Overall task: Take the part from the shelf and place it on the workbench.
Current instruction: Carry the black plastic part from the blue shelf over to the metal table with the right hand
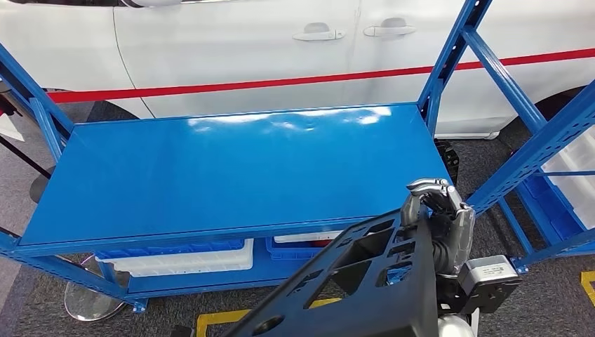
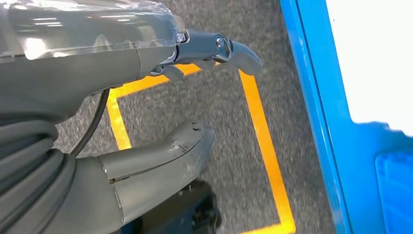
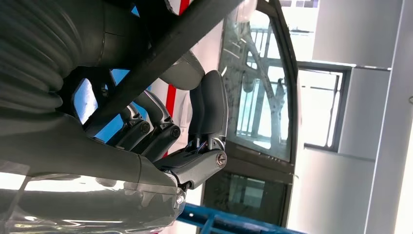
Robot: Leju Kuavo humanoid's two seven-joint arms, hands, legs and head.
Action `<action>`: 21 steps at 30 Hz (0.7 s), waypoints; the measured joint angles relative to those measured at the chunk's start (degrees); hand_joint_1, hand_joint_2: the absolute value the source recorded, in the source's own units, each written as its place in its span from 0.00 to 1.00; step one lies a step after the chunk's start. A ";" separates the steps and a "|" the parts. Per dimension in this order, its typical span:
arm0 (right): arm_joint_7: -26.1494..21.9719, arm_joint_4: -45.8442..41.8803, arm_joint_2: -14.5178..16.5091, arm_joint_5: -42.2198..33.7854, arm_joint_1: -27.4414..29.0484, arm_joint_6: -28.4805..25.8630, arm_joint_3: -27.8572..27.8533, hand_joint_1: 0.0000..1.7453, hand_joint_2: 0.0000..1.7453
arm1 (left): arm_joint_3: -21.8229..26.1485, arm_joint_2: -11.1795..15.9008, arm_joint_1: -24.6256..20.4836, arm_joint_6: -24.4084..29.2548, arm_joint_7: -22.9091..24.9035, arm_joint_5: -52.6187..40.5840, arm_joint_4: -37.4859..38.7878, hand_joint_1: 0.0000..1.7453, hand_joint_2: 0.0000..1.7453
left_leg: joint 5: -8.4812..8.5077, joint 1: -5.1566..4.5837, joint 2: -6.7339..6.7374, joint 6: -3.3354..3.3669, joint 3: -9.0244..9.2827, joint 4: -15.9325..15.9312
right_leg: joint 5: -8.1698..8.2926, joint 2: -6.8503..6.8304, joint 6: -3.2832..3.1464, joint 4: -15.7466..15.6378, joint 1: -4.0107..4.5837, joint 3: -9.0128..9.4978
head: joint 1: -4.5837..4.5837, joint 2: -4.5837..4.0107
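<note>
**Part in hand, blue shelf top waiting**

Look first at the big white car [image 1: 266, 49] with the red stripe. It stands right behind the wide blue metal shelf rack [image 1: 231, 165], so you have no room to go past the rack on that side. You can tell every other place from the rack.

The rack's flat top board is shiny and bare. It looks like the spot meant for the part, because it is wide, level and right in front of you. I cannot tell for sure if this is the workbench.

Under the top board sit white plastic bins [image 1: 186, 258] on the lower level. They are tucked in below, out of the way.

The big black plastic part with many cut-out holes [image 1: 351, 281] is in front of the rack, at its near right corner. It leans on a slant, with its top edge up by the rack's front lip. It is not on the board yet.

Your right hand [image 1: 438, 207] is wrapped over the top edge of the part. The fingers hook over the rim, so the part hangs from them and cannot slip down. In the right wrist view the fingers [image 3: 160, 131] curl around a dark bar of it.

Your left hand [image 2: 195, 87] hangs low beside the rack, over yellow floor tape [image 2: 258, 126]. It holds nothing, with thumb and fingers apart.
</note>
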 joint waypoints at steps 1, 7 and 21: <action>-0.01 -0.01 0.00 -0.14 0.13 0.26 -0.09 1.00 1.00 | 0.24 0.01 -0.02 -0.27 0.02 0.17 0.00 0.00 0.75 | 0.00 0.00 0.00 0.00 0.00 0.00 | 0.00 0.00 0.00 0.00 0.00 0.00 | 0.01 0.00; 0.62 0.14 0.05 -1.14 -0.54 3.49 -0.33 1.00 1.00 | 1.43 3.01 0.04 -3.15 3.71 0.28 -0.02 0.00 1.00 | 0.00 0.01 0.00 -0.01 0.01 -0.01 | 0.00 -0.01 -0.01 0.00 0.08 0.00 | 0.01 0.00; 1.92 1.59 0.09 -0.32 -0.41 5.60 -0.75 1.00 1.00 | 2.76 4.58 0.15 -4.43 3.58 1.30 -0.04 0.00 1.00 | 0.00 -0.01 -0.01 0.00 -0.01 -0.01 | -0.01 0.00 -0.01 0.02 -0.02 -0.01 | 0.01 0.00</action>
